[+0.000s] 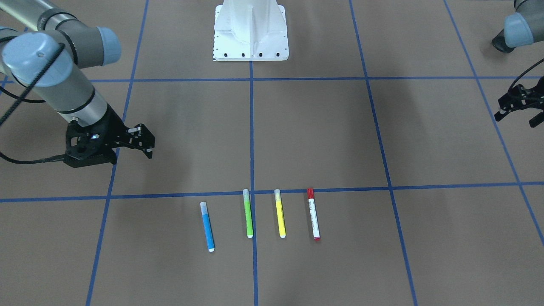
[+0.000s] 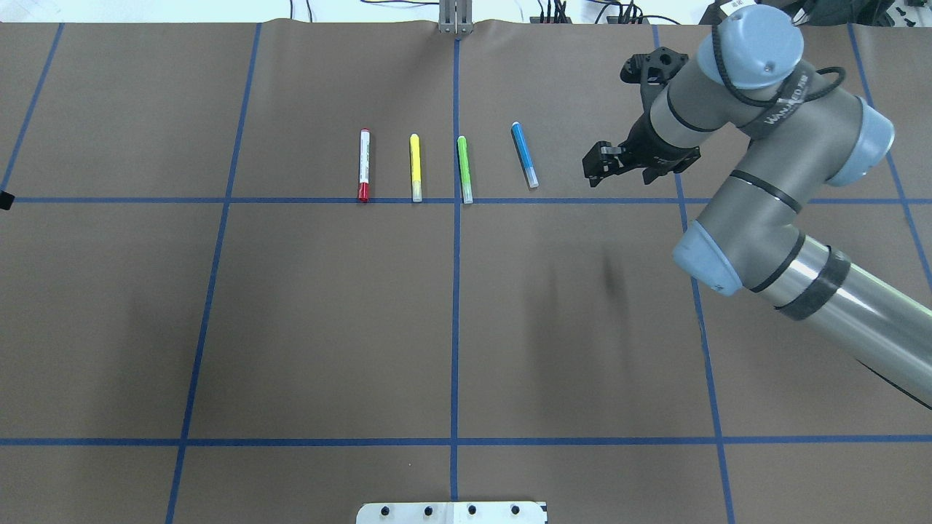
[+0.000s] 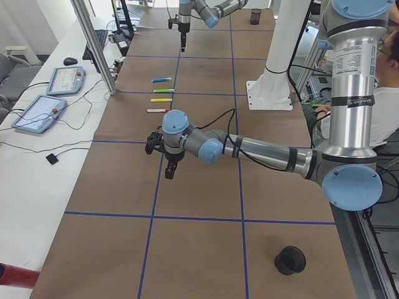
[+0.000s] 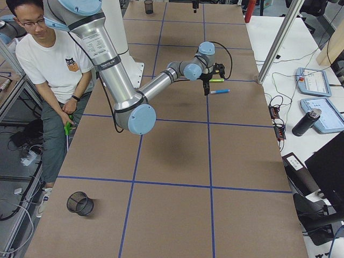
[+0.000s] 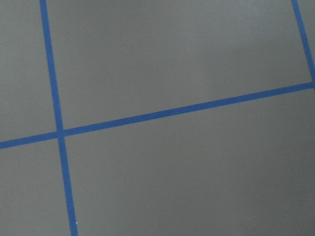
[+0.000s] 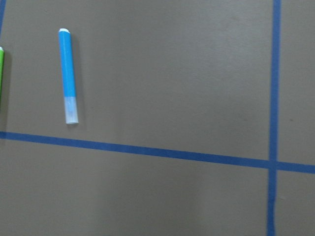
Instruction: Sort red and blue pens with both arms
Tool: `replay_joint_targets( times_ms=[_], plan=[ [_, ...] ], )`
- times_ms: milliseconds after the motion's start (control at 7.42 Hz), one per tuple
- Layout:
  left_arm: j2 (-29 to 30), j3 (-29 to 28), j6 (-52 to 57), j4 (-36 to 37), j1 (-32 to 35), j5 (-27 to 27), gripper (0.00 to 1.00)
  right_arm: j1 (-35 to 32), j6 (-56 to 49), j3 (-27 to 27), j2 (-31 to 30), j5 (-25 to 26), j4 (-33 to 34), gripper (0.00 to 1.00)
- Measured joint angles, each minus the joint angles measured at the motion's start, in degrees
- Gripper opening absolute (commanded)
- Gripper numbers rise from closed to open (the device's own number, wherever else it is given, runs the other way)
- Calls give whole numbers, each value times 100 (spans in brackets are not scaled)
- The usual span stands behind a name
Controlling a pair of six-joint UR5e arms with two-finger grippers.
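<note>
Four markers lie in a row on the brown table. The blue pen (image 1: 207, 226) (image 2: 524, 154) is at the row's end nearest my right arm, and the right wrist view has it at upper left (image 6: 68, 76). The red pen (image 1: 313, 213) (image 2: 364, 164), white-barrelled with a red cap, lies at the other end. My right gripper (image 2: 619, 173) (image 1: 144, 146) hovers open and empty a short way to the side of the blue pen. Out by the table's left edge, my left gripper (image 1: 516, 111) (image 3: 169, 169) hangs open and empty, far from the red pen.
Between the two pens lie a green marker (image 2: 464, 169) and a yellow marker (image 2: 415, 167). The white robot base (image 1: 250, 32) stands at the table's near middle. A black mesh cup (image 4: 79, 203) and a black cup (image 3: 290, 260) sit at the table's ends. A person (image 4: 51, 70) stands beside the base.
</note>
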State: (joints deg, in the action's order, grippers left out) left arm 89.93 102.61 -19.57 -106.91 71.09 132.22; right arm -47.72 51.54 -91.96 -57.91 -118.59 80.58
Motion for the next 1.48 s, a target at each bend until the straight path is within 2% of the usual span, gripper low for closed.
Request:
replay_joint_targets(
  times_ms=[404, 943, 1212, 1482],
  plan=[
    [101, -46, -28, 12, -225, -29, 100, 35, 51, 1635, 1237, 167, -332, 81],
    [107, -80, -29, 13, -340, -30, 100, 128, 250, 3539, 2330, 385, -1153, 74],
    [106, -117, -24, -3, -344, -22, 100, 276, 250, 3890, 2462, 662, -1409, 72],
    [109, -183, -15, -36, -347, -14, 100, 346, 219, 3891, 2379, 733, -1442, 69]
  ],
)
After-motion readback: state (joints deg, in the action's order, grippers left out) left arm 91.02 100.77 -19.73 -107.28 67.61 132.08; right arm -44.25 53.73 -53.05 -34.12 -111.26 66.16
